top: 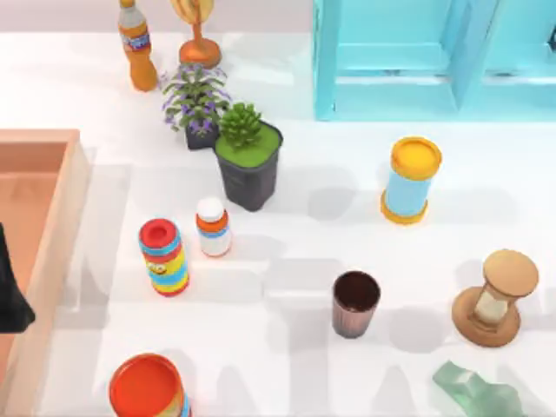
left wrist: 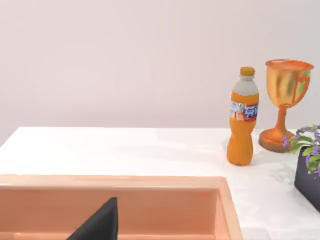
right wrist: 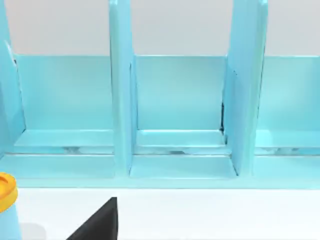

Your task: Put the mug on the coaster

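The mug [top: 355, 303] stands upright on the white table [top: 287, 365] in the lower centre-right of the top view, touching nothing. An hourglass [top: 497, 298] stands to its right, and a blue cylinder [top: 410, 181] with a yellow top lies well above it. A striped can [top: 163, 257] and a small white bottle [top: 213, 227] stand to its left. A wooden tray [top: 54, 252] occupies the left edge. The left hand [top: 12, 300], a dark shape, is over the tray; whether its fingers are apart or together cannot be told.

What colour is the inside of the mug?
Dark reddish-brown inside the mug, seen best in the top view.
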{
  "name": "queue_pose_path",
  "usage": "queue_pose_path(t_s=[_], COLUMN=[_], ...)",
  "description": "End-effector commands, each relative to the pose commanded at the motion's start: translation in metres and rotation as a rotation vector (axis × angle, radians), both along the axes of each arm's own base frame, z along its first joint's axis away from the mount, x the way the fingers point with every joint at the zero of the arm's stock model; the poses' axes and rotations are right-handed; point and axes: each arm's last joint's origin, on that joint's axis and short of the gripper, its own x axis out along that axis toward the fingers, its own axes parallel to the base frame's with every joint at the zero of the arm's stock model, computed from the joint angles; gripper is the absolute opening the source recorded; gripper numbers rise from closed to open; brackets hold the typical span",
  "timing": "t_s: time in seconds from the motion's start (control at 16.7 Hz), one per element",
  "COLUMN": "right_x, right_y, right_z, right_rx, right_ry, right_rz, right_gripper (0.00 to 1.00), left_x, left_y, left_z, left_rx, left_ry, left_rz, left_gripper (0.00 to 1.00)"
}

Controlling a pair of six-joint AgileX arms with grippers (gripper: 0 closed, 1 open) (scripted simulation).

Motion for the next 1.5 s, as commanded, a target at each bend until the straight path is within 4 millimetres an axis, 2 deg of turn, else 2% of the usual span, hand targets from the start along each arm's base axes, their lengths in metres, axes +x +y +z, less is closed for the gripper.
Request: queue_pose_path(t_s=[0.18,0.36,0.6,0.84,1.02,1.14,1.32,1.5], right_x=[0.000,-0.001,0.007,0.039,0.078,0.107,0.138,0.149], right_y=[0.000,0.003,0.013,0.038,0.074,0.109,0.169,0.220], right_z=[0.002,0.020,0.069,0.123,0.149,0.155,0.147,0.125], right_rx=[-0.007,-0.065,-0.218,-0.456,-0.674,-0.821,-1.014,-1.142], right_ry=[0.006,0.067,0.250,0.522,0.737,0.856,0.987,1.092], right_rz=[0.000,0.002,0.051,0.204,0.391,0.540,0.774,0.991], right_gripper=[1.00,1.00,1.00,1.00,1.00,1.00,1.00,1.00], left_x=[0.000,0.000,0.000,0.000,0.000,0.000,0.000,0.000], left_y=[0.000,0.000,0.000,0.000,0.000,0.000,0.000,0.000], left_z=[0.000,0.000,0.000,0.000,0.000,0.000,0.000,0.000], left_rx=[0.000,0.000,0.000,0.000,0.000,0.000,0.000,0.000], left_ry=[0.000,0.000,0.000,0.000,0.000,0.000,0.000,0.000], left_rz=[0.000,0.000,0.000,0.000,0.000,0.000,0.000,0.000], left_gripper=[1.00,1.00,1.00,1.00,1.00,1.00,1.00,1.00])
